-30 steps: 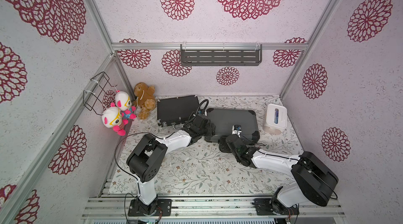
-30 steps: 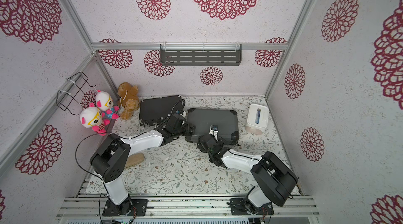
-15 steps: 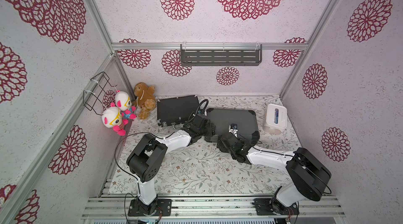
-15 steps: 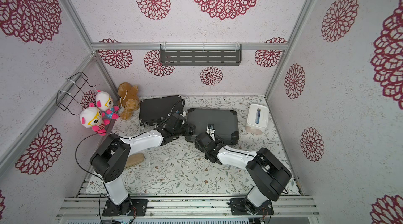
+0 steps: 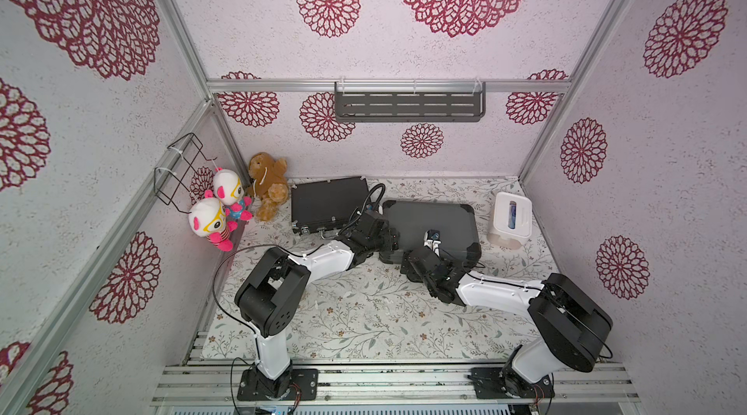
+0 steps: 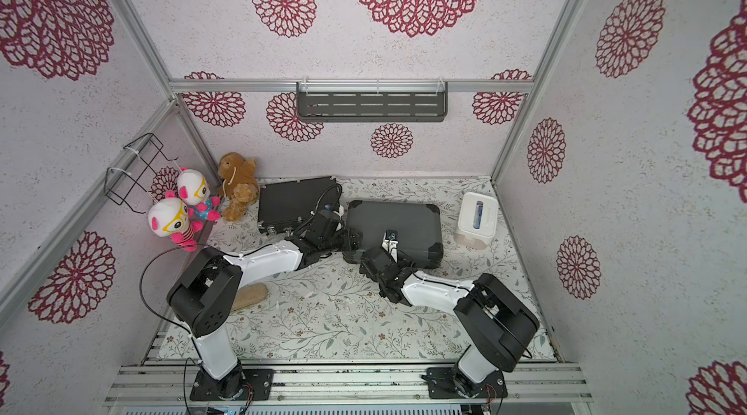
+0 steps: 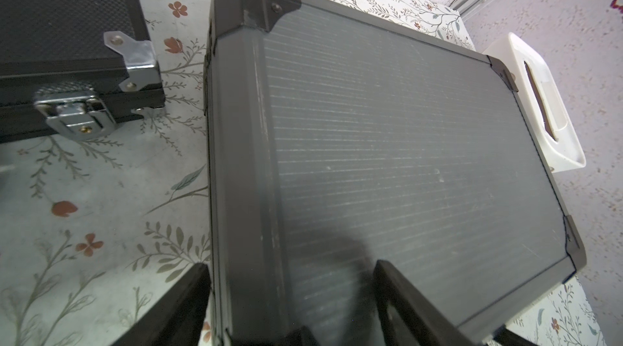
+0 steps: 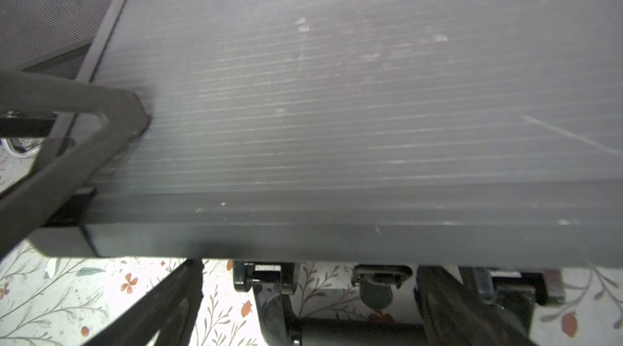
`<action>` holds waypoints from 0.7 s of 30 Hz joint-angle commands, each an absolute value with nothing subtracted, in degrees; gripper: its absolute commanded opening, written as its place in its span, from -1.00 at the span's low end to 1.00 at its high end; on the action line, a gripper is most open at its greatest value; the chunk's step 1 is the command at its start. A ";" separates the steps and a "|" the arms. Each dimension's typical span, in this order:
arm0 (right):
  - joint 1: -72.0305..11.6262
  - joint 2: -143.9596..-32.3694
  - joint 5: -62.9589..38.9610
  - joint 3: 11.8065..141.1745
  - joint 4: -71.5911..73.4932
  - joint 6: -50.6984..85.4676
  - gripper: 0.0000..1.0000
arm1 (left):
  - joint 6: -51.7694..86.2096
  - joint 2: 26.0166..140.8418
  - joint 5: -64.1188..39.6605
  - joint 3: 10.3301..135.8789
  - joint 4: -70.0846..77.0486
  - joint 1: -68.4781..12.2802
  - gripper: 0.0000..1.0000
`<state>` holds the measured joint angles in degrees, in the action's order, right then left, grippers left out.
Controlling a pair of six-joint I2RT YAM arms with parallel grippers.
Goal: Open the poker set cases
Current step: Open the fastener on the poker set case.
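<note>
The thick dark-grey poker set case (image 5: 444, 223) (image 6: 408, 223) lies shut in the middle, with the slim black case (image 5: 327, 200) (image 6: 293, 200) shut behind it to the left. My left gripper (image 5: 393, 237) (image 7: 293, 297) is open and straddles the grey case's (image 7: 404, 142) left top edge. One finger lies on the lid and the other beside the side wall. My right gripper (image 5: 422, 258) (image 8: 310, 297) is open at the case's front wall. Its fingers (image 8: 161, 307) stand either side of the black handle (image 8: 337, 327) and latches (image 8: 381, 280). The black case's silver latch (image 7: 77, 115) is closed.
A white tissue box (image 5: 509, 221) (image 7: 539, 101) stands right of the grey case. Plush toys (image 5: 266, 186) sit in the back left corner under a wire basket (image 5: 182, 166). A grey shelf (image 5: 408, 106) hangs on the back wall. A tan object (image 6: 250, 297) lies beneath the left arm.
My right arm has shifted a little to the left along the grey case's front edge. The left arm and both cases have stayed put.
</note>
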<state>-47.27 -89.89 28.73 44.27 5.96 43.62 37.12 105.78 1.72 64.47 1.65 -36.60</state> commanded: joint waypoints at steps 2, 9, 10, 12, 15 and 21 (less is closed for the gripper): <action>-46.64 -94.22 8.12 45.23 27.78 43.36 0.97 | 36.83 109.60 1.62 62.75 -6.59 -36.38 0.59; -50.02 -94.02 2.30 45.27 28.35 39.81 0.97 | 37.13 109.44 1.36 62.68 -6.50 -36.36 0.59; -50.63 -94.04 2.58 45.21 27.95 39.54 0.97 | 37.14 109.34 1.42 62.59 -6.50 -36.38 0.59; -51.95 -93.63 3.70 44.28 27.66 38.78 0.97 | 37.09 109.32 1.69 62.48 -6.42 -36.34 0.59; -53.07 -92.62 3.87 43.06 27.42 38.13 0.97 | 37.09 109.81 1.76 62.84 -6.59 -36.38 0.59; -54.57 -88.39 6.09 39.39 27.81 38.13 0.97 | 37.09 110.39 1.31 63.37 -6.85 -36.38 0.59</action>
